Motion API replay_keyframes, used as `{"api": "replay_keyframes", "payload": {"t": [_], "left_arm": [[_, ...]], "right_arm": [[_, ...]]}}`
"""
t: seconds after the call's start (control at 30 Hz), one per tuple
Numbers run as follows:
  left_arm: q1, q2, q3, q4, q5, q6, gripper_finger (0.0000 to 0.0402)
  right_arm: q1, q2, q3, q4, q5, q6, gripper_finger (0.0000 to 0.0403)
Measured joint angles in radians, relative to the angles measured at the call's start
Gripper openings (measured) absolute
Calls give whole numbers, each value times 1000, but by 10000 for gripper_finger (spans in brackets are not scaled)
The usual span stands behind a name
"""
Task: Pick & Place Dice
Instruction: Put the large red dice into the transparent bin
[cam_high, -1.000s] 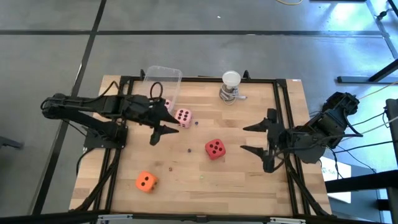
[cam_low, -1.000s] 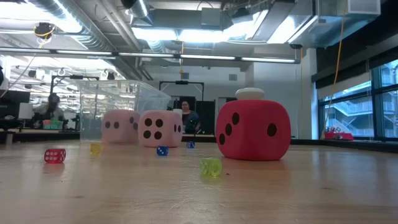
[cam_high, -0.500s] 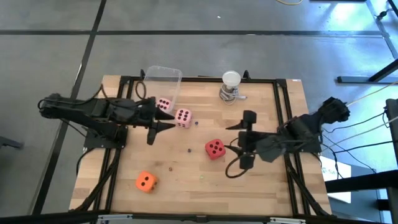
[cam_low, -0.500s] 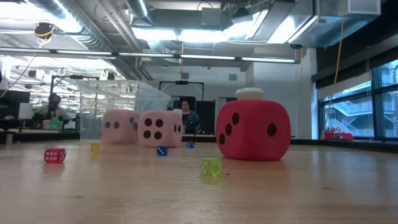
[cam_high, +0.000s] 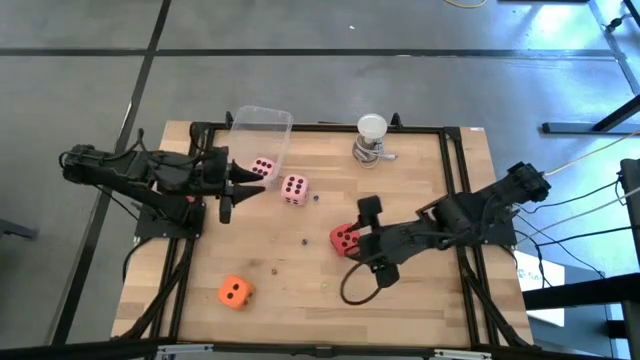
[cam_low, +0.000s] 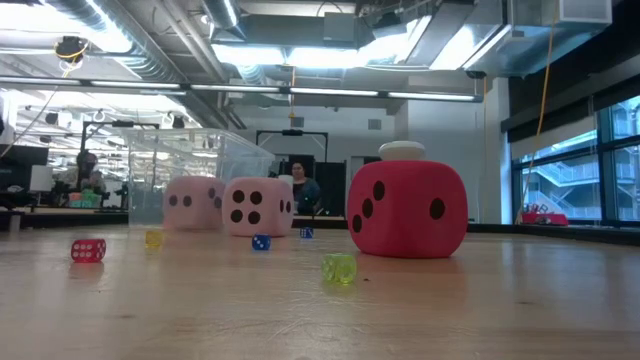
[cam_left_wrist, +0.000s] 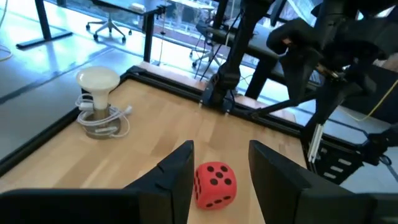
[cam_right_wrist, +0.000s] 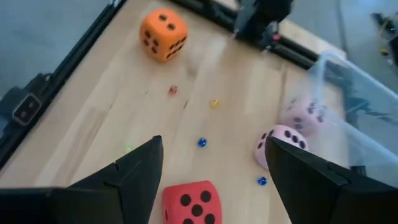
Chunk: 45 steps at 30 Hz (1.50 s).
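Centrally, red die (cam_high: 343, 239) with dark pips, right tool (cam_high: 367, 242) spread over it, released.

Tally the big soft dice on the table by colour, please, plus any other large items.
Pale pink dice: 2
Red die: 1
Orange die: 1
Clear plastic container: 1
White round-topped object on a metal base: 1
Total: 6, not counting the few tiny dice scattered on the wood.
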Motion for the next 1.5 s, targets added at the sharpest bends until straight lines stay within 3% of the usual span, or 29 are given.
{"api": "replay_keyframes", "payload": {"t": [0.27, 0.6, 1.0, 1.5], "left_arm": [[-4, 7, 0, -72, 1, -64, 142], [-66, 6, 0, -100, -25, -75, 142], [-112, 6, 0, -162, -80, -90, 142], [-112, 6, 0, -176, -128, -91, 142]], "right_arm": [[-2, 79, 0, -6, -48, -7, 320], [-13, 113, -6, -95, 8, 12, 376], [-17, 152, -208, -87, 40, 73, 366], [-65, 152, -407, 159, 50, 77, 363]]}}
